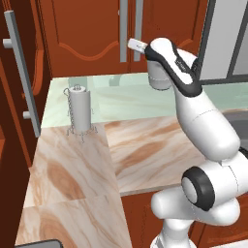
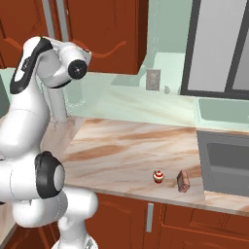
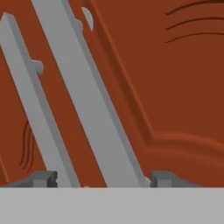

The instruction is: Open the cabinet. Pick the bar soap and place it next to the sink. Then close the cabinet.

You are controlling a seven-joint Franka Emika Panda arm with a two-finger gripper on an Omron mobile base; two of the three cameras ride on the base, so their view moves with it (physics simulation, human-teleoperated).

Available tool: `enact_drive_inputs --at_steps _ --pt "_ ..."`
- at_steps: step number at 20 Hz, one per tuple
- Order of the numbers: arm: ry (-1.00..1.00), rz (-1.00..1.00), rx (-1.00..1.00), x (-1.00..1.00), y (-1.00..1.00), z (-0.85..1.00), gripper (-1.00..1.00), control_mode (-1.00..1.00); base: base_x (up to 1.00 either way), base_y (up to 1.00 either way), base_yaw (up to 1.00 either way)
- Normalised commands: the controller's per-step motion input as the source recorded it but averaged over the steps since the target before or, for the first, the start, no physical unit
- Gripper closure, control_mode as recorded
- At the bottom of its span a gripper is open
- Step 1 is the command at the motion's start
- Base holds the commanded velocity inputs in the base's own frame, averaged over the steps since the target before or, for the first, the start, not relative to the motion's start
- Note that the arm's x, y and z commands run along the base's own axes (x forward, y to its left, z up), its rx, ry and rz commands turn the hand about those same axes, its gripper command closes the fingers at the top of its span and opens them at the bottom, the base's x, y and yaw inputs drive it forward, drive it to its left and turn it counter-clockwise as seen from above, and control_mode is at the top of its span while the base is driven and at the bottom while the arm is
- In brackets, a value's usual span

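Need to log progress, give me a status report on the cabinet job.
Gripper open, jaws straddling a cabinet door handle. Doors look shut. Bar soap on counter beside sink. Nothing in the way.

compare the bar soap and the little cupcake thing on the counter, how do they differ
The bar soap is a pinkish-tan block with darker reddish edges; the cupcake is round, red and white. The soap looks slightly larger and stands tilted, while the cupcake sits upright. The soap lies closer to the sink; the cupcake is on its far side, apart from it. Both are tiny and rest near the front edge of the marbled counter.
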Motion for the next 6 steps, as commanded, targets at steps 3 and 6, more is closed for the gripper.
enact_drive_inputs --at_steps 3,6 --pt "0.00 -0.03 0.00 0.30 0.03 0.00 -1.00 -1.00 0.00 0.00 0.00" --pt "0.00 0.00 0.00 0.25 0.00 0.00 -1.00 -1.00 0.00 0.00 0.00"
